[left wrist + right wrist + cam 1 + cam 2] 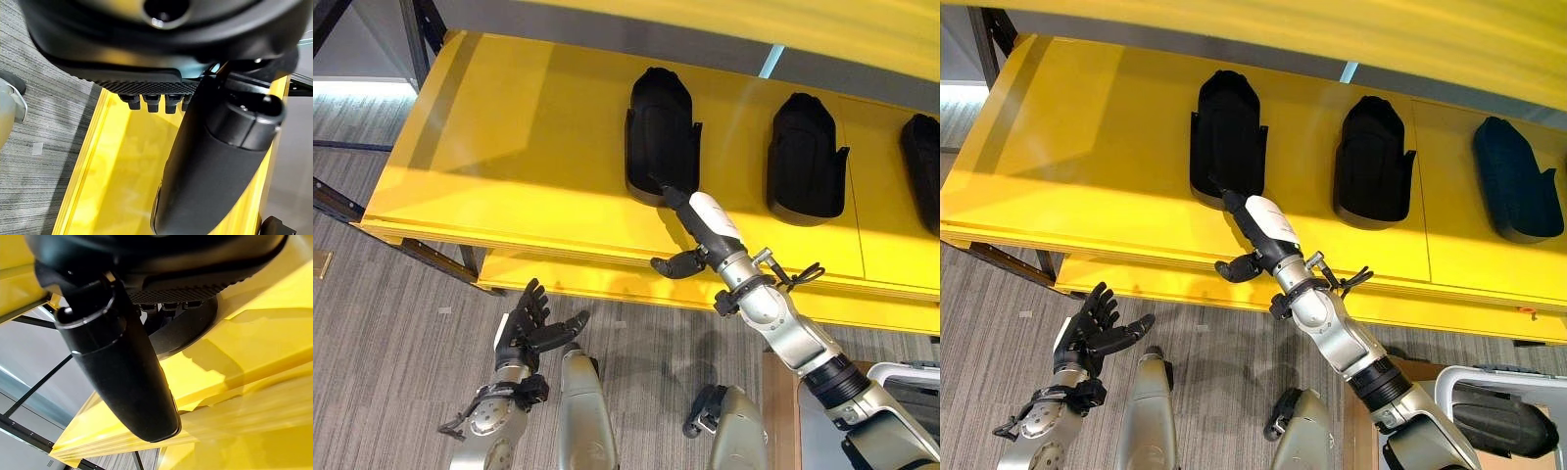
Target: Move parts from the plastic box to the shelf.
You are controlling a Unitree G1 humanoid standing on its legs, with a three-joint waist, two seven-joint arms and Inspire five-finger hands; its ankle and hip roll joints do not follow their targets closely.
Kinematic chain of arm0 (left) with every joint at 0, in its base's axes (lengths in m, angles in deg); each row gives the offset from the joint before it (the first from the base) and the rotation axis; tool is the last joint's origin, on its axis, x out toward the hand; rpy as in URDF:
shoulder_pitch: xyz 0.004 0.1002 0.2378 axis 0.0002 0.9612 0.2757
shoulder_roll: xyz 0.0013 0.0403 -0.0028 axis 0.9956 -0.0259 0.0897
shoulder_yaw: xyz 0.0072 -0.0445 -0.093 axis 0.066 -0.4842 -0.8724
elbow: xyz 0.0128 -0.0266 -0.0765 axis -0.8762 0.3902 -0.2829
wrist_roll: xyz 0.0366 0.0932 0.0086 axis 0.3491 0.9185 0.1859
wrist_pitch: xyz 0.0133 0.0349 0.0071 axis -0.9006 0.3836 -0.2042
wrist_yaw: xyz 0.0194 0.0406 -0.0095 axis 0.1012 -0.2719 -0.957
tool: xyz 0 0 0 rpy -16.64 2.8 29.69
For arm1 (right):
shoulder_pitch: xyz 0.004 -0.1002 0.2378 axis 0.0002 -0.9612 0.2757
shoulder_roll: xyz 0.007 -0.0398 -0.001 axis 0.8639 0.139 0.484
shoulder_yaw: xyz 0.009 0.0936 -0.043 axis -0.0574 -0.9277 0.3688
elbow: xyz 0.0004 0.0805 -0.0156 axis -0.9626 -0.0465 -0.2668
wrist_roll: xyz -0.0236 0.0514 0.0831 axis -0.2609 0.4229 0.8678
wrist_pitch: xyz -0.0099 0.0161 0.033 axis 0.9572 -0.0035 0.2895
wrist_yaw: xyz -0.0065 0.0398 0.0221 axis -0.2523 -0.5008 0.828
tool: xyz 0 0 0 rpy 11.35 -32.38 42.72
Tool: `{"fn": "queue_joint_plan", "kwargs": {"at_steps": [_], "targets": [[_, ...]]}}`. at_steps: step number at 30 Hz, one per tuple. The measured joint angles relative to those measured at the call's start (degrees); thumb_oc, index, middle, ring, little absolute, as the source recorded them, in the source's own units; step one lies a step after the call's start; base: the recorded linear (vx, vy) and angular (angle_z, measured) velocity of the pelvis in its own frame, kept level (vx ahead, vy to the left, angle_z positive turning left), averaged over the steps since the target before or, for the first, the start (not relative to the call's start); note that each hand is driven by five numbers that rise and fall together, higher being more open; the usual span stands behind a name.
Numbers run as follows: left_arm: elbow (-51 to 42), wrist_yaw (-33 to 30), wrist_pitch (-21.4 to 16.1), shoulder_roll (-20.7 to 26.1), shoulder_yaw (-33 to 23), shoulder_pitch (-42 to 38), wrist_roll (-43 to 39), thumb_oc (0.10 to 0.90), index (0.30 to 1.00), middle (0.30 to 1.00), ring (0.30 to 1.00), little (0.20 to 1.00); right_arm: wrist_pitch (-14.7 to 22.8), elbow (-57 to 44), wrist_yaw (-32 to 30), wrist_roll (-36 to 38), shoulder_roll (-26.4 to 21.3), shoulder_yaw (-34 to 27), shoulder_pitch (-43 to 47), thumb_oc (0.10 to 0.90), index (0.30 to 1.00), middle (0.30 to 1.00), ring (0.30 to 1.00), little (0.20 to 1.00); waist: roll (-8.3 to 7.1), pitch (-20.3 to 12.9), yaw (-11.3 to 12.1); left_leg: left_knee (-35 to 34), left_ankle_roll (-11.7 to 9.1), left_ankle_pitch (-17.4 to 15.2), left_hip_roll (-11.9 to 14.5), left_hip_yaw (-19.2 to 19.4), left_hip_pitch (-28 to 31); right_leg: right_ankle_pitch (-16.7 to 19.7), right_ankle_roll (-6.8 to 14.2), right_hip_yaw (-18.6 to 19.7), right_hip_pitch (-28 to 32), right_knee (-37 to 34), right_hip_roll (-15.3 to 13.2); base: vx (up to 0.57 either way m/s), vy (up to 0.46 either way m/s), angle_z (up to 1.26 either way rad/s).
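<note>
Yellow shelf boards run across the scene, and three black parts lie on the upper board in a row, well apart from each other: the left part, the middle part and a third part at the right end. The right hand reaches over the shelf's front edge with its fingers straight, their tips touching the near end of the left part, and its thumb hanging free below the edge; it grips nothing, fingers extended rather than curled. In the right wrist view the straight fingers meet the dark rim of that part on the yellow board. The left hand hangs low over the grey floor in front of the shelf, relaxed with fingers spread, empty. At the lower right corner a plastic box with a pale rim shows one more dark part inside; whether others lie under it I cannot tell. By my reading, the step in hand is the placing of the left part, with the fingertips either nudging it into position or just letting go. The next move likely calls for moving the right hand further over the shelf, along the left part's right side, then turning down to the box for the remaining piece.
</note>
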Motion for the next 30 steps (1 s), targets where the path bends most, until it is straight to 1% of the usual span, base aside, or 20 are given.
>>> {"fn": "queue_joint_plan", "kwargs": {"at_steps": [11, 15, 21, 26, 30], "targets": [[0.00, -0.04, 0.00, -0.15, -0.01, -0.06, -0.01, 0.900, 1.000, 1.000, 1.000, 1.000, 0.07, -0.54, 0.46, 0.00, -0.02, -0.10, 0.04, 0.900, 1.000, 1.000, 1.000, 1.000, 0.00, 0.00, -0.05, 0.00, -0.01, 0.00, 0.07, 0.00, -0.04, 0.00, 0.00, 0.05, -0.10, 0.00, 0.09, 0.00, 0.000, 0.00], [0.00, -0.04, 0.01, -0.16, -0.04, -0.05, 0.00, 0.900, 1.000, 1.000, 1.000, 1.000, 0.13, -4.43, 0.38, -0.01, -0.51, -1.60, -0.02, 0.900, 1.000, 1.000, 1.000, 1.000, -0.01, 0.00, -0.11, 0.05, -0.02, 0.01, 0.09, 0.03, -0.20, 0.00, 0.00, 0.25, -0.40, 0.19, 0.13, 0.00, 0.000, 0.00], [-0.02, -0.05, 0.02, -0.20, -0.05, -0.19, -0.01, 0.900, 1.000, 1.000, 1.000, 1.000, 2.36, -11.17, -2.73, 0.02, -1.05, -5.78, 0.81, 0.900, 1.000, 1.000, 1.000, 1.000, -0.02, -0.01, -0.18, 0.15, -0.05, 0.03, 0.47, 0.23, -0.07, -0.02, -0.07, 0.77, -0.75, 0.51, 0.47, 0.00, -0.004, -0.03], [-0.02, -0.05, 0.02, -0.20, -0.01, -0.21, -0.02, 0.900, 1.000, 1.000, 1.000, 1.000, 2.72, -12.10, -4.28, 0.12, -1.80, -6.39, 0.87, 0.900, 1.000, 1.000, 1.000, 1.000, -0.04, -0.02, -0.25, 0.21, -0.05, 0.03, 0.87, 0.23, -0.02, -0.07, -0.19, 0.80, -0.79, 0.57, 0.84, 0.00, -0.002, -0.02], [-0.04, -0.07, 0.02, -0.20, -0.04, -0.08, -0.02, 0.900, 1.000, 1.000, 1.000, 1.000, 2.93, -13.63, -4.40, 0.14, -2.06, -6.54, 0.74, 0.900, 1.000, 1.000, 1.000, 1.000, -0.04, -0.03, -0.59, 0.12, -0.06, 0.04, 0.87, 0.24, -0.01, -0.06, -0.16, 0.81, -0.79, 0.56, 0.87, 0.00, 0.000, 0.00]]}}
